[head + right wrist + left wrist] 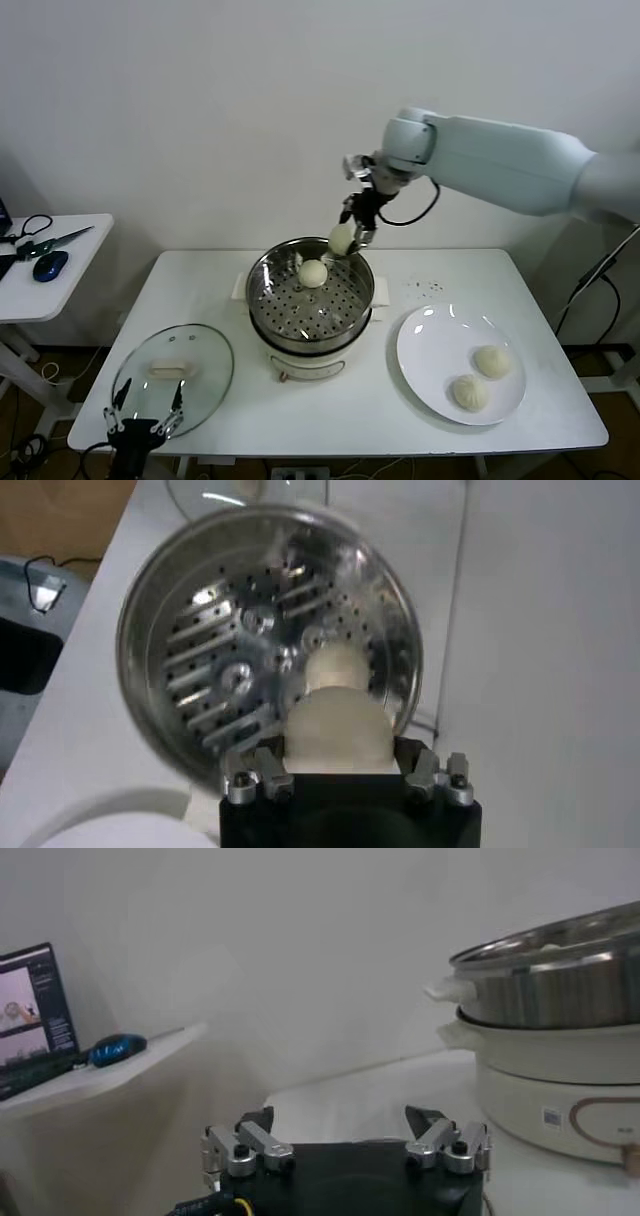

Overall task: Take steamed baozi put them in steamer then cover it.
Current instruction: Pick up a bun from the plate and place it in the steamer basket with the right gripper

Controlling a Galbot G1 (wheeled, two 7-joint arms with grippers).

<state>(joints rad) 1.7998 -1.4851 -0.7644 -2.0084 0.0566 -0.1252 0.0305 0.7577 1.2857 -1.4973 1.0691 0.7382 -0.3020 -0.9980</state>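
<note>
right end effector (347,238) clenched on a baozi (336,730) above the steamer (270,300) far rim | one baozi (313,273) inside steamer | risk: dropped here, it could strike the rim, roll onto counter (380,400) | left end effector (346,1146) released, idle beside cover (172,377)

- Legible text, brands, numbers: none can be read in any view.
- Steamer (560,1063), white base: small dark square mark on the front wall, too small to read; rounded outlined panel beside it, no characters discernible.
- Laptop screen (35,1013) on the side table: lit content with image panes; no wording discernible.
- Table (430,289): faint speckled mark near the far edge beyond the plate (425,350); not legible as writing.
</note>
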